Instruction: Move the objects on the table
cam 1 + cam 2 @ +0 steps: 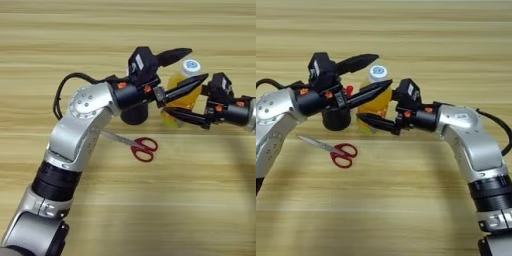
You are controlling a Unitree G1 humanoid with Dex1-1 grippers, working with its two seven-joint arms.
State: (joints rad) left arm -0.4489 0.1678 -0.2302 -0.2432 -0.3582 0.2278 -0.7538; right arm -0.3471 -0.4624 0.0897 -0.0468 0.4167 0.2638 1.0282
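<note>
Wooden tabletop [125,210], frame centre: left gripper [186,69] fingers spread; right gripper [372,106] fingers straddle bottle [377,95], grip unclear.

Legible text: none. White cap [378,73] of the orange drink bottle [376,105]: faint bluish round marking, unreadable. Small white sticker on the left gripper [184,71] housing: characters too small to make out. No other labels or numbers readable.
</note>
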